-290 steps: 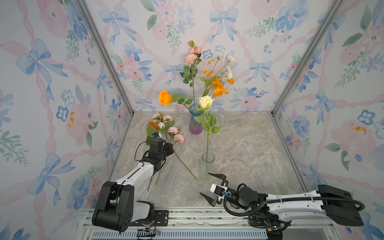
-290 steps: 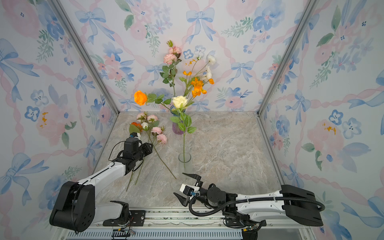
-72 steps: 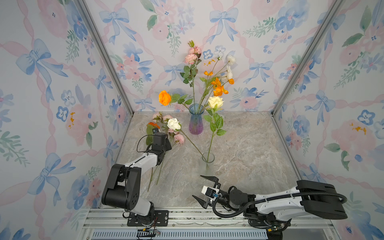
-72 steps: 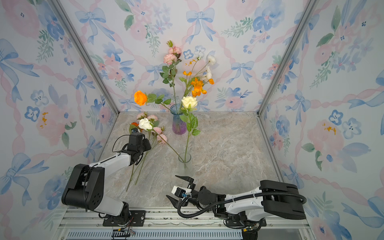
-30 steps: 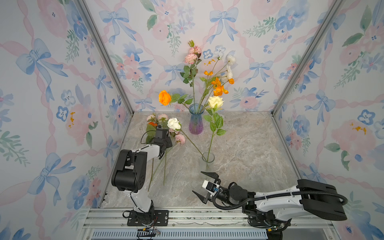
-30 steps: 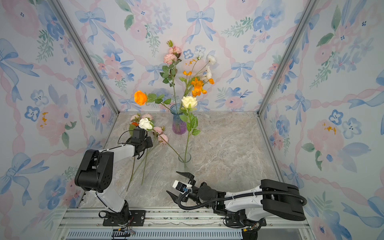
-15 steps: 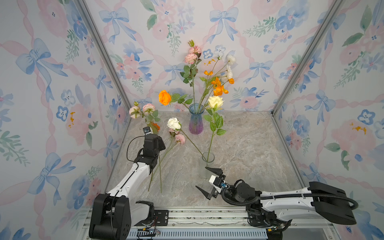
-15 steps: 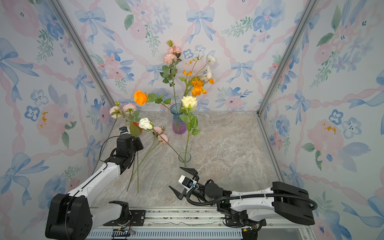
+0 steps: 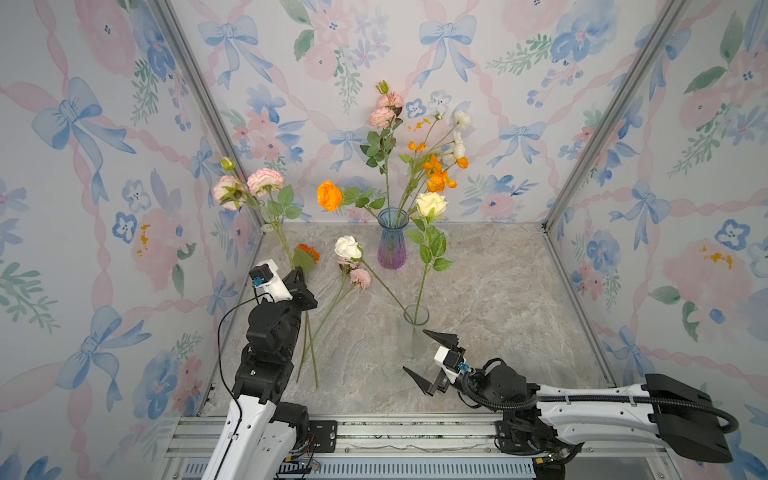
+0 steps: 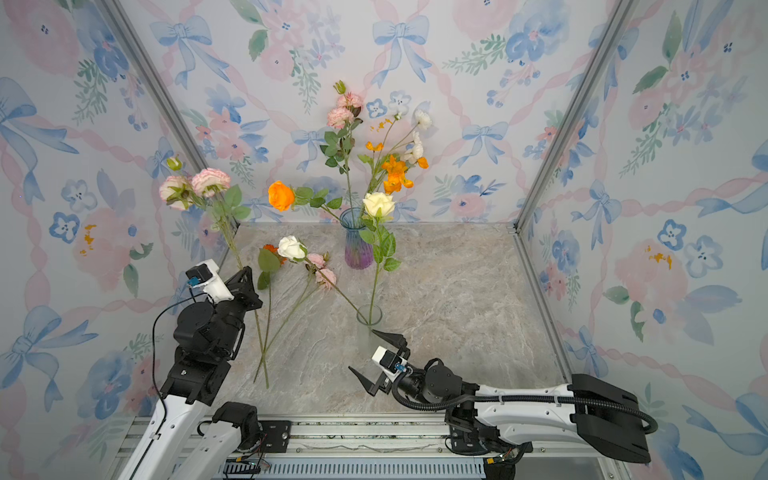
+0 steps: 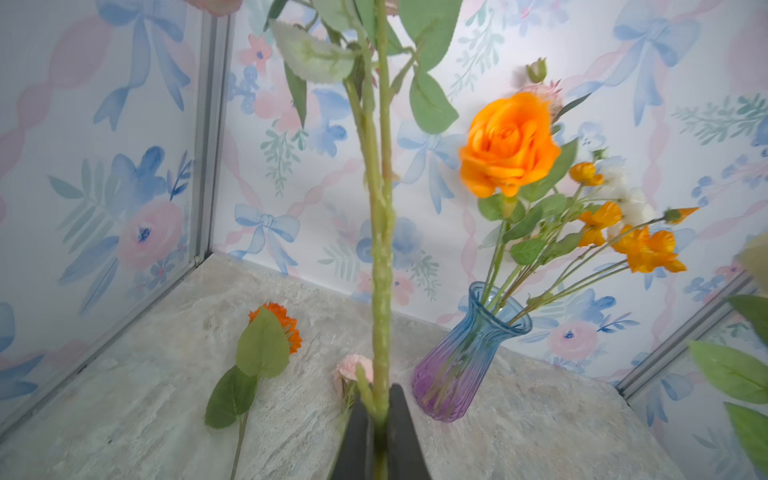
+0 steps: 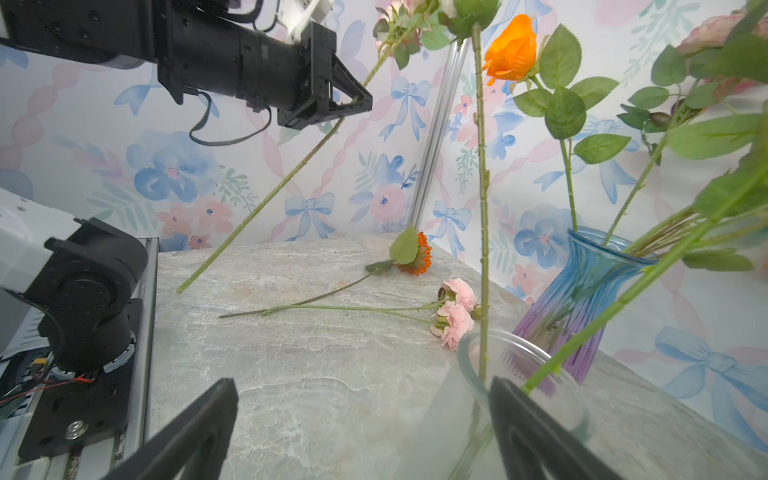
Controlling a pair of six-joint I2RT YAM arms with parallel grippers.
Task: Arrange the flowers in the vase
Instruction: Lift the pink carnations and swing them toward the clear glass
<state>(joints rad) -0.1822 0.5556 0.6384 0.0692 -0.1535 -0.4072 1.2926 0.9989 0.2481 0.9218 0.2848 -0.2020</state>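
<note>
You are pinching the pink flower (image 9: 265, 181) low on its stem with the left gripper (image 11: 377, 409), holding it up near the bench's back-left corner. It is probably handling light, springy and top-heavy. The right gripper (image 9: 415, 350) is hovering spread.

Pastel bow-and-blossom wallpaper (image 9: 540, 62) covers three walls around a grey marbled tabletop (image 9: 498, 291).

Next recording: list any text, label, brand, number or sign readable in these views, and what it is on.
None readable in any view. The wallpaper shows only painted bows and blossoms; the blue-purple vase, the clear glass vase, the left arm and the right arm carry no legible marking.
</note>
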